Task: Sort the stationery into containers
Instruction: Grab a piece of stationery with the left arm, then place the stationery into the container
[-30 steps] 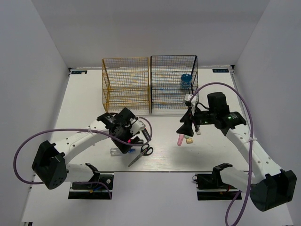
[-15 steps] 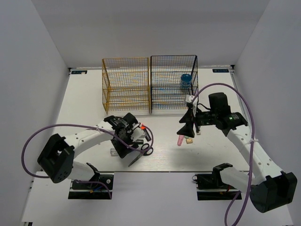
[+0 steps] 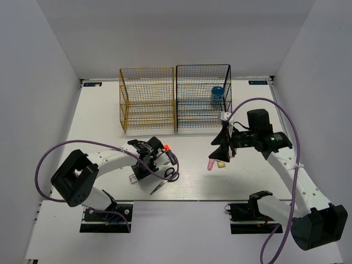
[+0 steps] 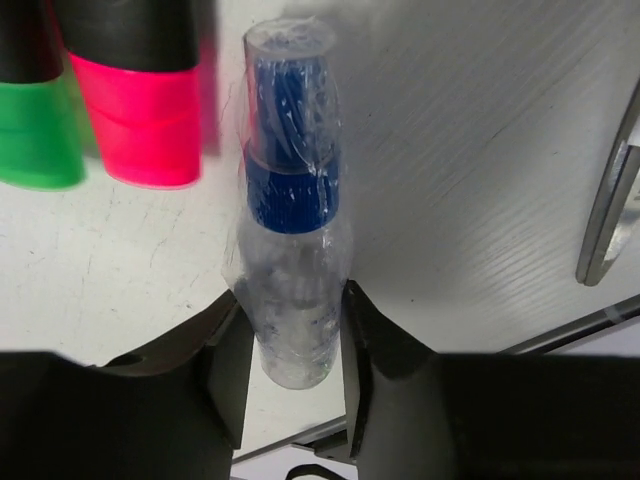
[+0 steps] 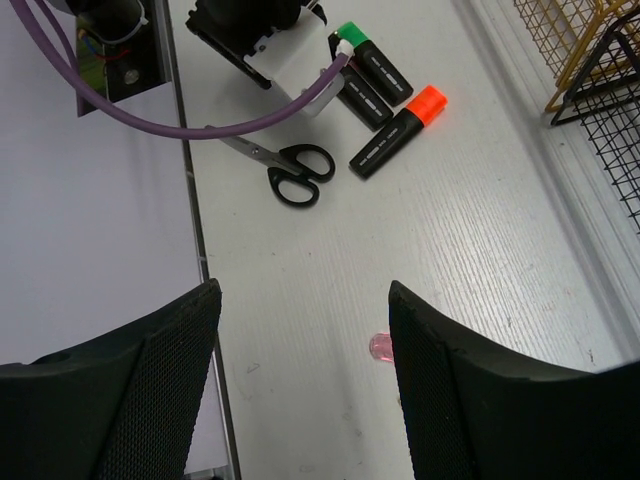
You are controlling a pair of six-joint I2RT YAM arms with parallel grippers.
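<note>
The black fingers (image 4: 225, 385) of the left gripper (image 4: 292, 297) press on both sides of the clear plastic tube with blue cap (image 4: 290, 190). The tube lies flat on the white table (image 4: 480, 100), just beside the pink-capped black highlighter (image 4: 135, 120). The right gripper (image 5: 305, 290) hangs open over the table, and a pale pink stick (image 5: 380, 347) lies below its gap.

The white table (image 3: 198, 177) holds a gold rack (image 3: 146, 102), a black rack (image 3: 202, 99), scissors (image 5: 290, 168), highlighters (image 5: 398, 130) and a tube (image 4: 292, 290) (blue-capped).

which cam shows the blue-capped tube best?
Left wrist: the clear blue-capped tube fills the frame between the left fingers. Top external shows only a sliver by the left arm; in right wrist that arm hides it.
</note>
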